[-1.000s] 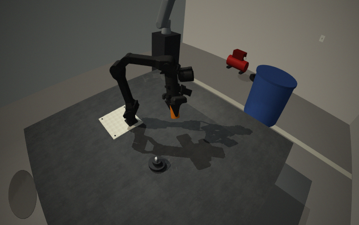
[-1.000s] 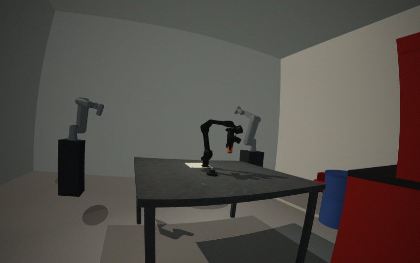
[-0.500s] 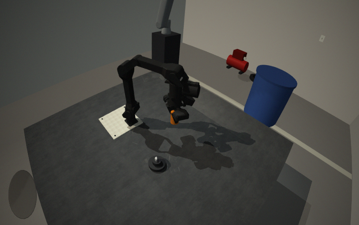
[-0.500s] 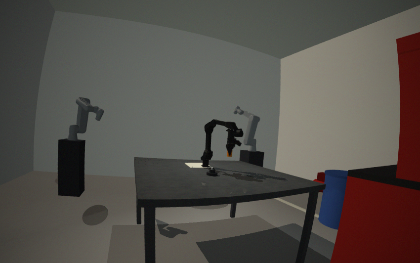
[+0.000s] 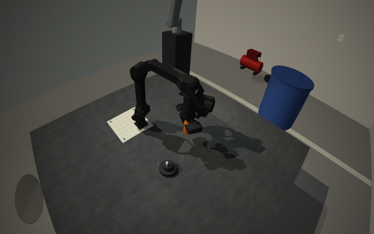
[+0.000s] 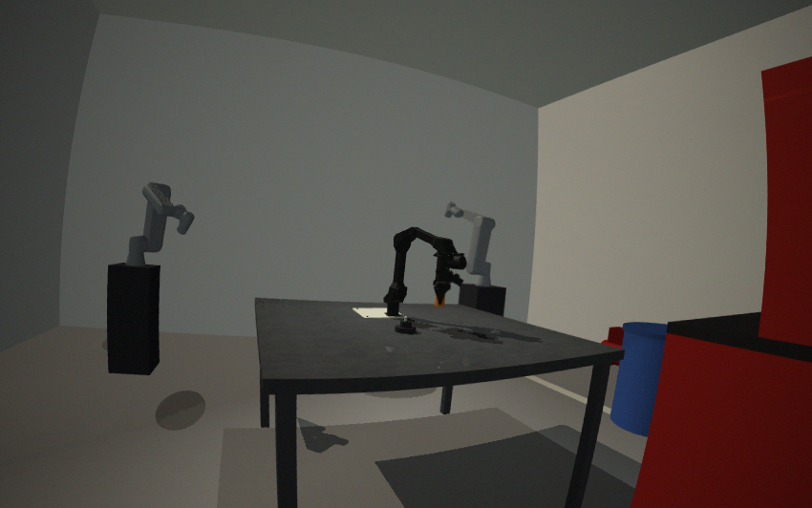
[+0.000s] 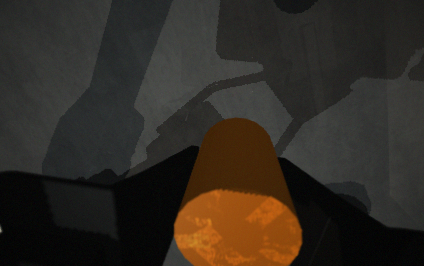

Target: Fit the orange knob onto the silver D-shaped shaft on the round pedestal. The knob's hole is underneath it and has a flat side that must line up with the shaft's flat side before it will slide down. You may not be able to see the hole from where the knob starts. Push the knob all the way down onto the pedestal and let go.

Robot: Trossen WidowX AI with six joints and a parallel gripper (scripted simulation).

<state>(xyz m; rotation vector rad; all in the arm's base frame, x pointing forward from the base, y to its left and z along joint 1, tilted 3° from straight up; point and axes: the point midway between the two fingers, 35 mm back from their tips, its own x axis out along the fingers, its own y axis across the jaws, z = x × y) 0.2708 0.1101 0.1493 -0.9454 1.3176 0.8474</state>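
My gripper point(image 5: 190, 127) point(image 6: 439, 299) is shut on the orange knob point(image 5: 185, 128) point(image 6: 437, 302) point(image 7: 238, 200) and holds it low over the dark table point(image 5: 110, 193) point(image 6: 335, 353), with its far end pointing down at the table top. In the wrist view the knob fills the lower middle between the black fingers. The round black pedestal point(image 5: 168, 168) point(image 6: 405, 328) with the silver D-shaped shaft point(image 5: 166, 163) stands on the table, well in front of and a little to the left of the knob. The pedestal is partly in the wrist view, at the lower right.
The arm's base stands on a white plate point(image 5: 121, 128) point(image 6: 368, 311) at the table's back left. A blue barrel point(image 5: 285, 96) point(image 6: 637, 374) and a red compressor point(image 5: 251, 63) stand on the floor to the right. Grey arms on black pedestals point(image 6: 133, 317) stand behind.
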